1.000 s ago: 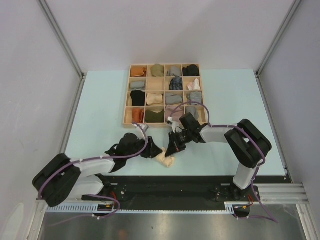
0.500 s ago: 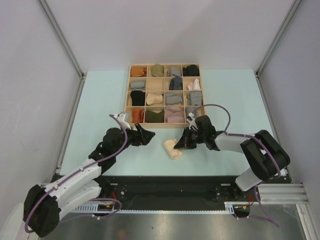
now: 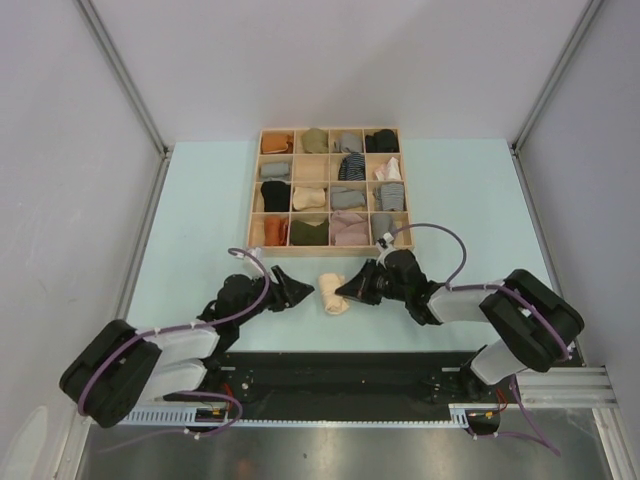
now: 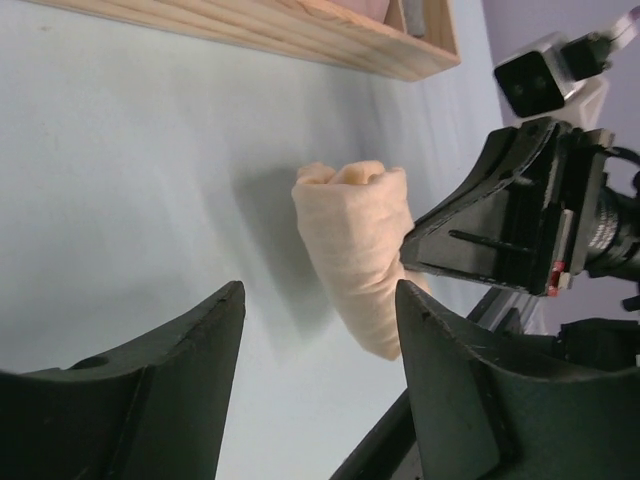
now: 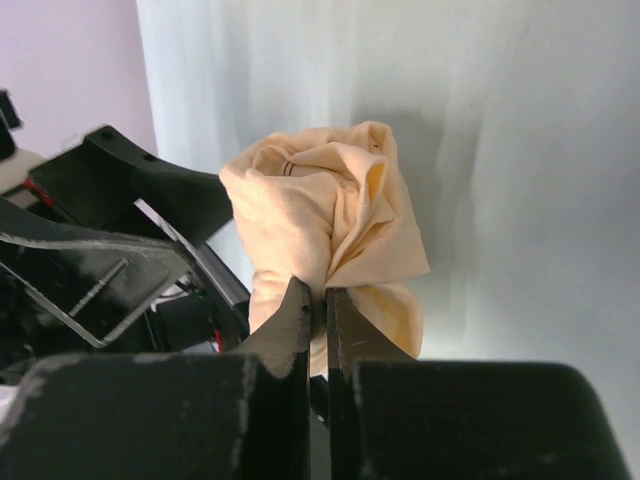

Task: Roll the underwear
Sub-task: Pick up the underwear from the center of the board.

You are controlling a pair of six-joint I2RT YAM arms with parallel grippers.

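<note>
The pale cream underwear (image 3: 333, 293) lies as a tight roll on the light blue table, between my two grippers. My right gripper (image 3: 349, 289) is shut, its tips pinching a fold at the roll's right side (image 5: 317, 300); the cream roll (image 5: 322, 215) fills the middle of the right wrist view. My left gripper (image 3: 301, 292) stands open just left of the roll, low over the table. In the left wrist view its fingers (image 4: 320, 300) are spread with bare table between them, and the roll (image 4: 355, 250) lies a little beyond them, untouched.
A wooden tray (image 3: 330, 250) of square compartments sits behind the roll, holding several folded cloth bundles in orange, black, grey, olive and stripes. Its near wall (image 4: 300, 28) runs across the top of the left wrist view. The black base rail lies along the table's near edge.
The left gripper lifted away from the roll, then came back down open beside it. The right gripper dragged the roll away from the near edge, towards the tray.
</note>
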